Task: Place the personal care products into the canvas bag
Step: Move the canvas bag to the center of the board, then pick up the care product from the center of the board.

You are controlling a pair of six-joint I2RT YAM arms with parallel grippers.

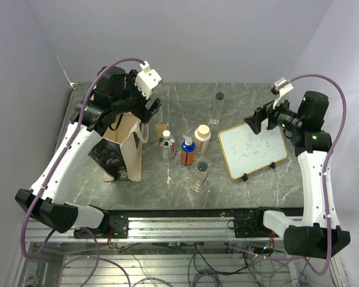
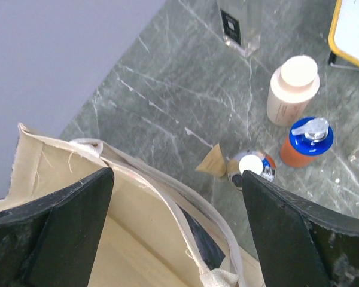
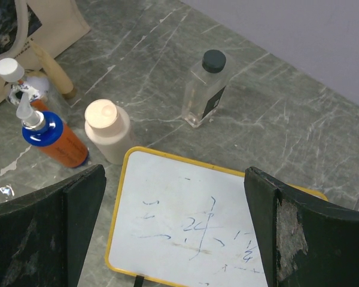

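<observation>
Locate the canvas bag standing at left. Your left gripper hangs over its mouth, jaws wide apart, holding nothing. Just right of the bag, on the table, stand the silver bottle, blue-and-orange bottle, cream bottle, near clear bottle and far clear bottle. Your right gripper sits above the whiteboard, jaws apart.

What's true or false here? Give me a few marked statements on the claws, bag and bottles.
1. The left claw is open over the canvas bag. True.
2. The right claw is shut on a bottle. False: it is open and empty, above the whiteboard.
3. Every bottle is bagged. False: the blue-and-orange bottle stands on the table.
4. The silver bottle stands on the table beside the bag. True.
</observation>
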